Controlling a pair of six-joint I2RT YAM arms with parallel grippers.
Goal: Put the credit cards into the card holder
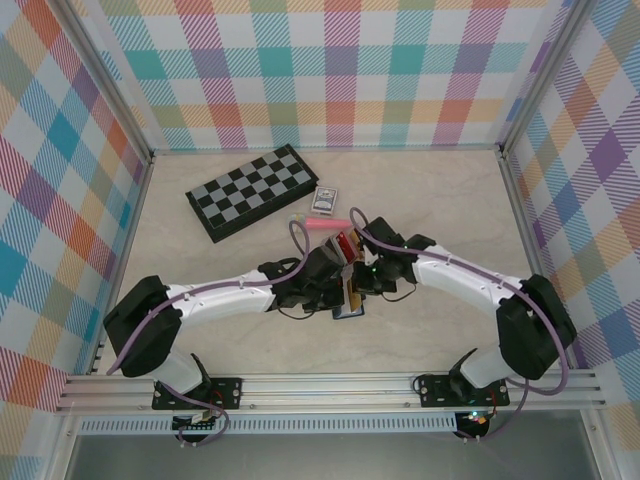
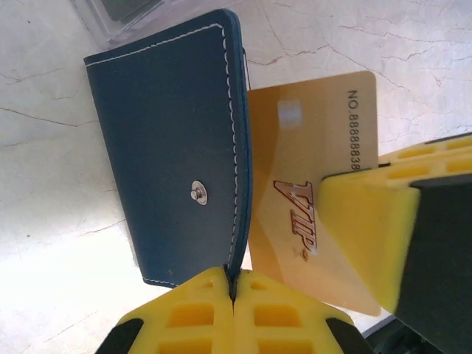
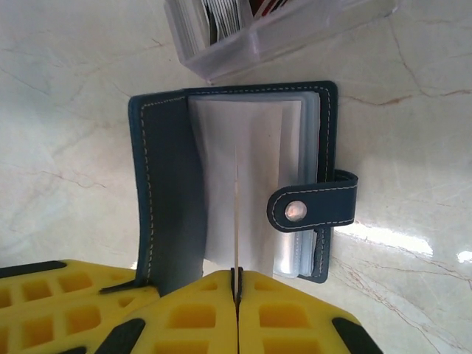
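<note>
Card holder (image 2: 169,147) pinched by left gripper (image 2: 233,287), gold card (image 2: 295,184) by right gripper (image 3: 236,279) (edge-on); clear sleeve (image 3: 299,247) could be missed if card is tilted.

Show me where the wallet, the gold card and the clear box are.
wallet (image 2: 169,147), left wrist view, blue outer cover.
gold card (image 2: 295,169), left wrist view, printed face.
clear box (image 3: 295,40), right wrist view, front wall.

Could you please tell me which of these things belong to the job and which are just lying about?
Job: wallet, gold card, cards in clear box.
Lying about: chessboard, playing-card pack, pink stick.
</note>
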